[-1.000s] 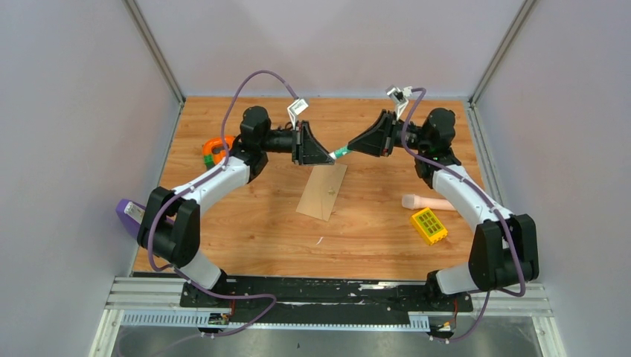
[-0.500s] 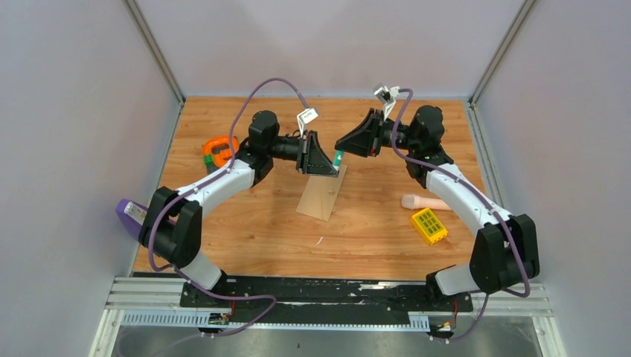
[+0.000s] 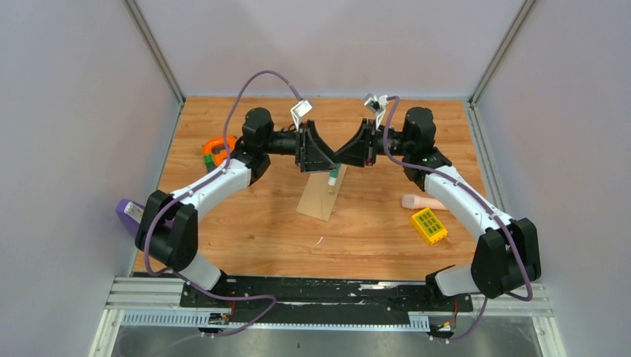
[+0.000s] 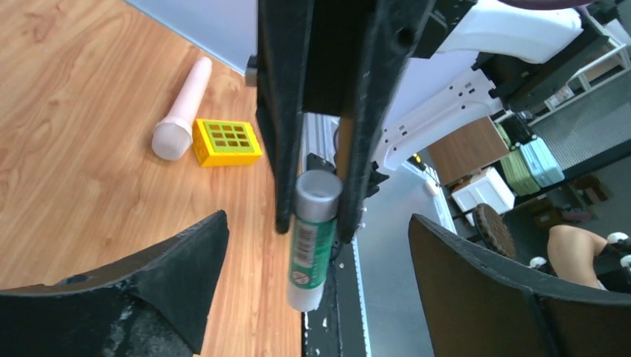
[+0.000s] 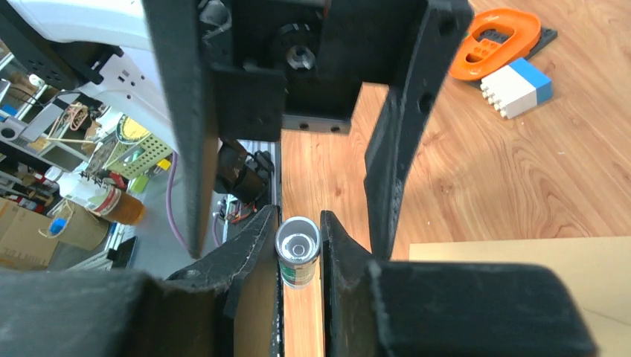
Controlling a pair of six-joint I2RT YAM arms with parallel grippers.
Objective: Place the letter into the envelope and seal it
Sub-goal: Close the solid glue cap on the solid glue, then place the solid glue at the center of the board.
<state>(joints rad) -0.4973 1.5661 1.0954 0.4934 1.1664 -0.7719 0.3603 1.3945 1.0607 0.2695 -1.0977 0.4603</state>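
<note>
The tan envelope (image 3: 321, 195) lies flat mid-table; its edge shows in the right wrist view (image 5: 521, 260). The letter is hidden. Above the envelope's far end both grippers meet tip to tip. My right gripper (image 3: 341, 159) (image 5: 298, 256) is shut on a green-and-white glue stick (image 3: 332, 177) (image 5: 298, 253) (image 4: 312, 238), which hangs down toward the envelope. My left gripper (image 3: 326, 158) (image 4: 320, 286) is open. Its wide-spread fingers (image 4: 171, 275) stand on either side of the right gripper's tips and the stick, touching neither.
An orange and green object (image 3: 217, 151) (image 5: 495, 37) and a white-blue brick (image 5: 517, 88) lie at the far left. A pink cylinder (image 3: 424, 201) (image 4: 182, 111) and a yellow block (image 3: 429, 226) (image 4: 227, 141) lie to the right. A purple item (image 3: 128, 216) sits at the left edge.
The two grippers have closed in on each other over the envelope. My left gripper has opened and let go of the glue stick. The right gripper has kept its grip, and the stick now points down.
</note>
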